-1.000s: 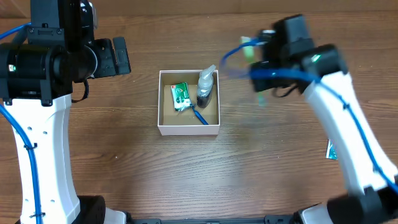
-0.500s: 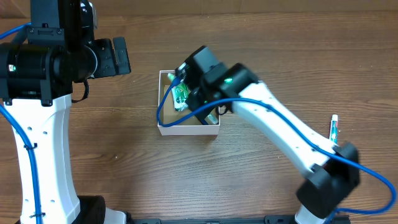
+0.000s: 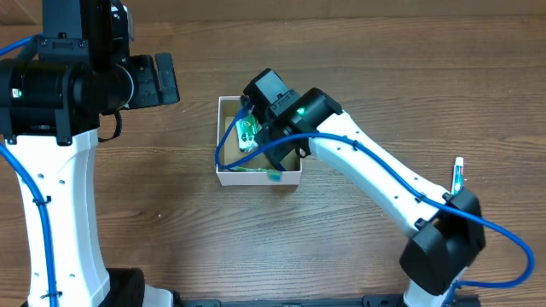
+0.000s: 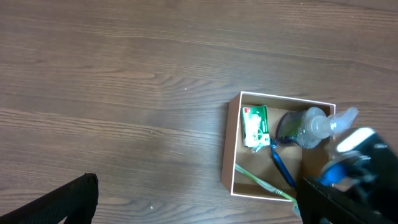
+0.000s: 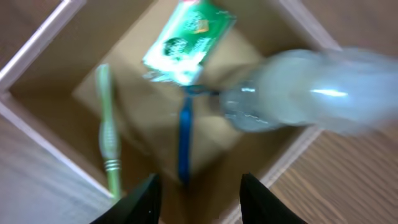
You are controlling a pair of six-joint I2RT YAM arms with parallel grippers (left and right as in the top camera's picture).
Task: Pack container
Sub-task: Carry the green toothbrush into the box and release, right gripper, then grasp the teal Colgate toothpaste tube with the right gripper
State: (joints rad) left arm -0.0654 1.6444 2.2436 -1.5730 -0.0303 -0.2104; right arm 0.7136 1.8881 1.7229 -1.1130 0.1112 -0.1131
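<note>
Centre of frame: small square white-walled cardboard box (image 3: 256, 180), unmoved. The right gripper (image 5: 202, 198), upper right a second ago, is now over it, fingers spread and empty. A slim green toothbrush (image 4: 261, 182) newly lies along the box's lower wall; the left gripper (image 3: 159, 78), upper left, gives no readable state.

Right gripper (image 5: 200, 196) above container (image 3: 239, 178); bare table (image 3: 171, 213) leftward

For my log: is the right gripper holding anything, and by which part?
Nothing: the right gripper is open over the box, green toothbrush lying inside.
</note>
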